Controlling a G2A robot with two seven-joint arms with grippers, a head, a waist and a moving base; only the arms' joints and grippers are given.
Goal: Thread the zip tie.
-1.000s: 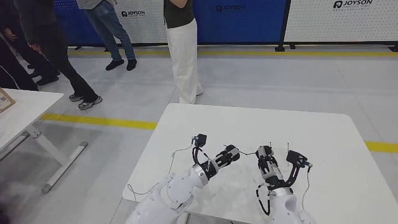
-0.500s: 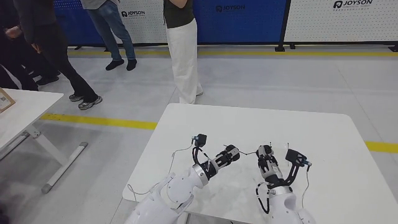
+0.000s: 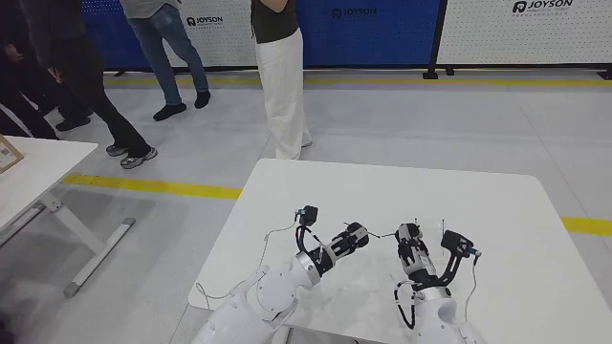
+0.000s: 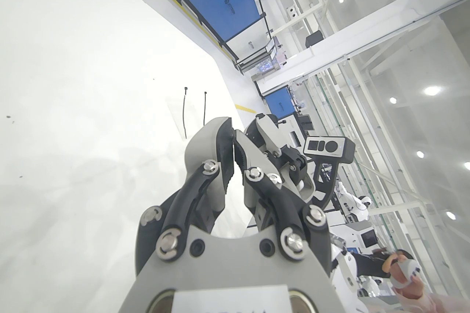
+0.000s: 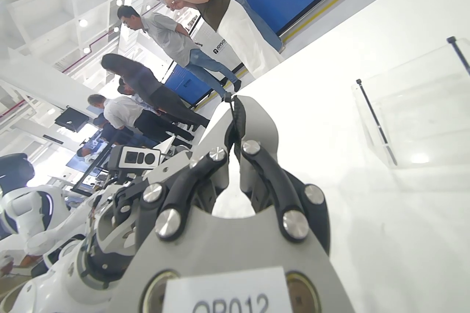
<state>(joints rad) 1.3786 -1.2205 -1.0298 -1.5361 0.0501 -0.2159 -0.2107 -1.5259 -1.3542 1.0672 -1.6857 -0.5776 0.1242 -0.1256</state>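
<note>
the right claw [image 5: 235, 110] is clamped on the zip tie [image 5: 228, 97]. its two fingers are pressed flat together, and the tie's small square head pokes out just past the fingertips. the left claw [image 4: 234, 142] has its fingers drawn together too, with the dark ribbed pads meeting along their length. from its own wrist camera i cannot make out the strap between them.

from above, the two claws are held well above the near part of the white worktop [image 3: 382, 182]. the left claw [image 3: 356, 237] and right claw [image 3: 407, 238] are tip to tip and close beside each other. the zip tie [image 3: 381, 235] shows as a thin dark line across the gap between them, one end at each claw, lifted off the surface.

just beyond the right claw stands a clear holder [image 5: 415, 109] on the worktop. two spare ties [image 5: 372, 118] are upright in it, heads at the top and apart from each other. the left wrist camera shows the same pair [image 4: 184, 112] as two thin black lines past the fingertips. the holder is near the claws but touches neither.
</note>
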